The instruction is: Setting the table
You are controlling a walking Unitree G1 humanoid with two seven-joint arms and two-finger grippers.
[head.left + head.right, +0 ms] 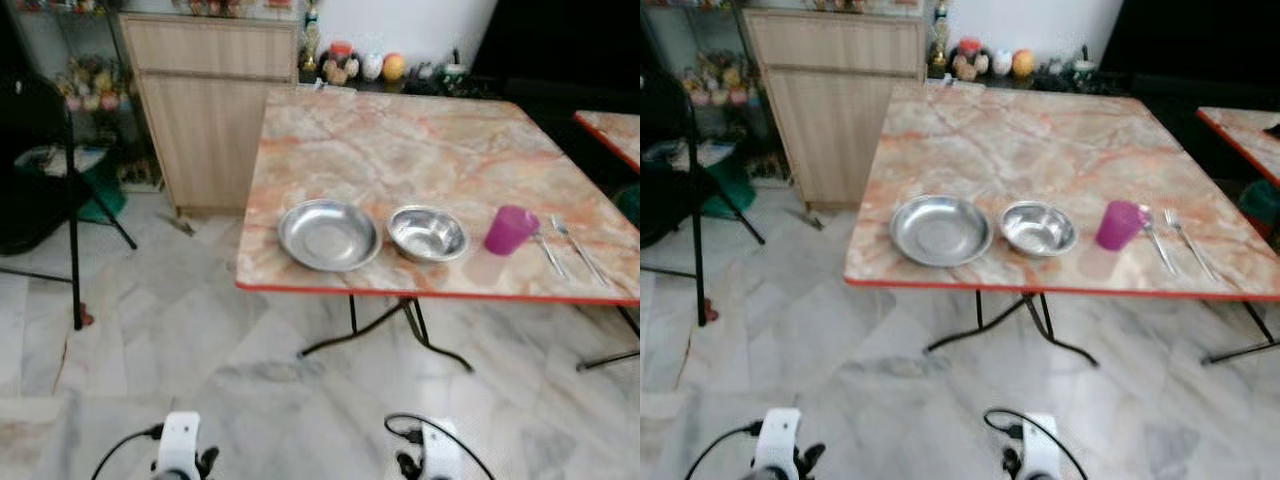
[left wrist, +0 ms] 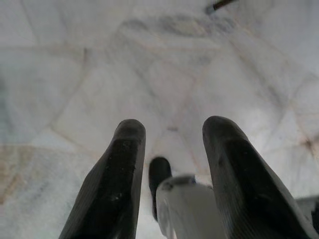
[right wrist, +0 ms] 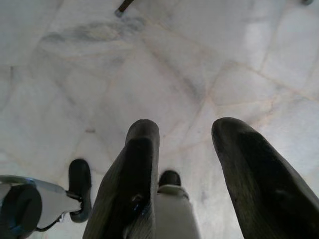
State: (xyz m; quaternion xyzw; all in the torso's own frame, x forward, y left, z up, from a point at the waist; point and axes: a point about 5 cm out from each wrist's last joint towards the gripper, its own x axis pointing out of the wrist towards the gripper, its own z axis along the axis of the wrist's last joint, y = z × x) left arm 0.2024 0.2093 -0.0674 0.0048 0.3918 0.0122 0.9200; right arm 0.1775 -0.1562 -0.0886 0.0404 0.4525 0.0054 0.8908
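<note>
On a marble-patterned table with a red edge, along the near side, stand a shallow steel plate, a steel bowl, a magenta cup, and a spoon and fork at the right. Both arms hang low, wrists at the bottom of the head views. The left gripper points down at the floor, fingers apart and empty. The right gripper hangs the same way, open over the tiles.
A wooden cabinet stands at the table's far left corner. A black chair or stand is at left. A second table shows at right. Ornaments line a shelf behind. The table's black legs rest on the marble floor.
</note>
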